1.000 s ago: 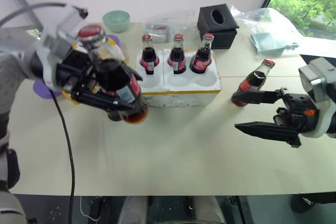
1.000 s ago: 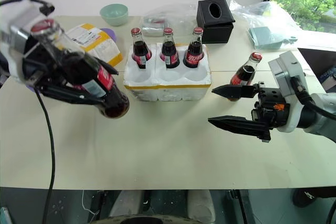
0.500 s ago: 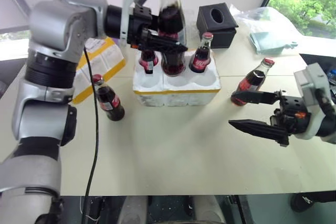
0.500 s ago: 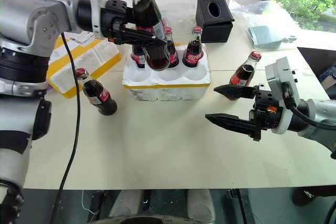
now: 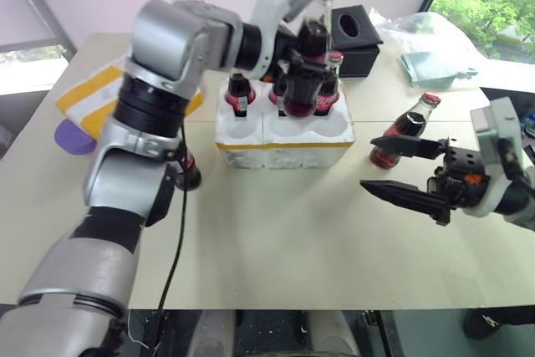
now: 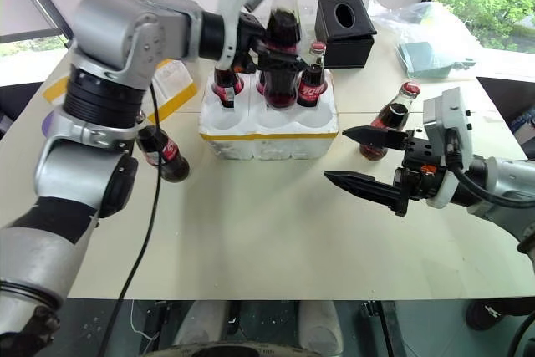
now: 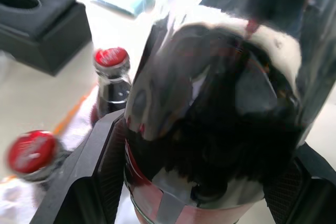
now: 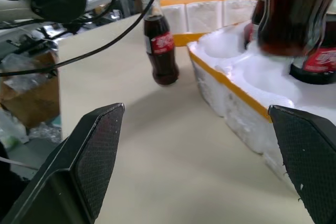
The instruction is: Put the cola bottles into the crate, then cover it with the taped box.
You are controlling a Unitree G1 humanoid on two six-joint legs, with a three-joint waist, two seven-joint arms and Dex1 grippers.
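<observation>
Left gripper [image 6: 280,48] clamped on red-capped dark glass cola bottle [image 6: 283,27] above white foam crate [image 6: 269,127] w/ yellow tape line; right gripper [image 6: 361,159] fingers wide apart, empty.

Count time: six small glass cola bottles with red caps and red labels. One is up in the air over the tray [image 6: 284,14], three stand in the wells (left [image 6: 225,85], middle mostly hidden behind the lifted one [image 6: 262,83], right [image 6: 312,79]), and two are loose on the table, one on the left [image 6: 165,152] and one on the right [image 6: 389,116]. One low white foam tray with round wells [image 6: 269,130], one white foam box with yellow tape bands [image 6: 171,85], one black tissue box [image 6: 343,18].
</observation>
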